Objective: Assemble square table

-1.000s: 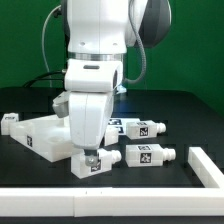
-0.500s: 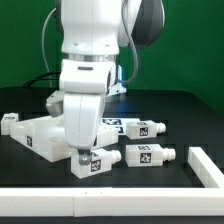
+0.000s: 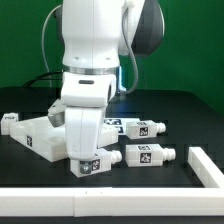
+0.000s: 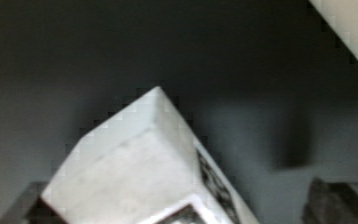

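The square table top, a white tray with a raised rim, lies at the exterior view's left. A white peg leg with a black-and-white tag lies in front of it. My gripper has come down over this leg. In the wrist view the leg fills the space between my dark fingers, with a gap showing on one side. The jaws are open and straddle the leg. Two more tagged legs lie to the exterior view's right, and another lies at the far left.
A long white border wall runs along the front, and a short piece of it stands at the exterior view's right. The marker board lies behind the arm, partly hidden by it.
The arm has lowered and shifted slightly toward the exterior view's left, bringing the gripper down around the front leg. The leg and the other parts have not visibly moved.
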Motion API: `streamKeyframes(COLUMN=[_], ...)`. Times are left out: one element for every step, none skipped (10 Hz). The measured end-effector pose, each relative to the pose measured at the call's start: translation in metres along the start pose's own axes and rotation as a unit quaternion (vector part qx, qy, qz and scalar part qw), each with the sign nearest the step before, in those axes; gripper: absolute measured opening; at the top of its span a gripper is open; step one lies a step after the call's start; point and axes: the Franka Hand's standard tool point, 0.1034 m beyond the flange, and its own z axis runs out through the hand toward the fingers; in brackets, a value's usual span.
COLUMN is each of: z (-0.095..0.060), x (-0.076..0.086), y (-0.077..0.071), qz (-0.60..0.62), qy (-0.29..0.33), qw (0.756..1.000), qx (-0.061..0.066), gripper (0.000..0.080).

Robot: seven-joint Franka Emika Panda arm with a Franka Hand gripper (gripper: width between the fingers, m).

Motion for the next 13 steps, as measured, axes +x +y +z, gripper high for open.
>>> streamKeyframes(z=[0.000, 0.000, 0.000, -0.006, -0.012, -0.015, -0.018, -0.018, -0.015, -0.013, -0.013, -0.013, -0.009], x=[0.000, 0.000, -0.003, -0.017, -0.032, -0.044, -0.056, -0.066, -0.080, -0.091, -0.087, -0.085, -0.088], y=[0.000, 0.000, 0.001, 0.010, 0.024, 0.038, 0.048, 0.051, 0.049, 0.044, 0.045, 0.044, 0.045], qz=[0.000, 0.000, -0.015, -0.062, -0.092, -0.124, -0.159, -0.191, -0.205, -0.192, -0.191, -0.192, -0.196], qy=[0.000, 0.000, -0.001, -0.005, -0.007, -0.007, -0.007, -0.006, -0.002, -0.001, -0.001, -0.001, 0.000], qw=[1.000, 1.000, 1.000, 0.998, 0.996, 0.992, 0.987, 0.981, 0.978, 0.981, 0.981, 0.981, 0.980], qx=[0.000, 0.000, 0.001, 0.009, 0.019, 0.024, 0.020, 0.019, 0.021, 0.030, 0.029, 0.029, 0.032], gripper=[0.0372, 0.0372, 0.0279, 0.0279, 0.0279, 0.0279, 0.0279, 0.0279, 0.0279, 0.0279, 0.0279, 0.0279, 0.0279])
